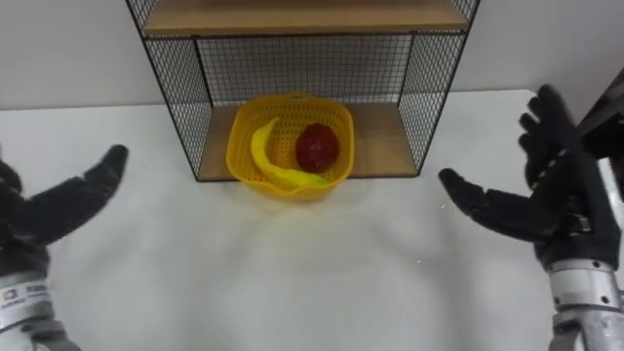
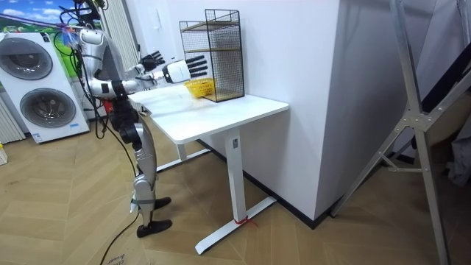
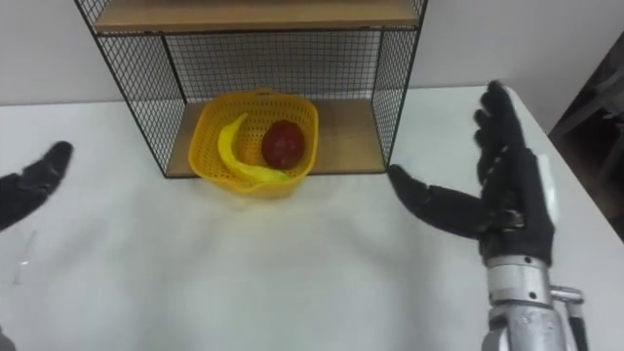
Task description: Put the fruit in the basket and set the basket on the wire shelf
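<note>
Now the left hand (image 1: 68, 200) hangs open, empty, left of the black wire shelf (image 1: 180, 88), where the basket (image 1: 237, 146) sits with its front overhanging the wooden board (image 1: 380, 146); nudging it deeper with a flat palm would probably seat it surely. Yellow plastic lattice, a curved smooth banana (image 1: 261, 151), a round red fruit (image 1: 317, 146); right hand (image 1: 551, 200) spread, empty

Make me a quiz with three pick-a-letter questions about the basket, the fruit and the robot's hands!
1. Where is the basket? A on the floor; B on the wire shelf, lower board; C in a hand.
2. How many fruits lie in it? A two; B four; C none.
3. How are the hands? A fists; B gripping the basket; C open.
Answers: 1B, the wire sides stand around it. 2A, a banana and a red fruit. 3C, left hand and right hand are spread, apart from it.
</note>
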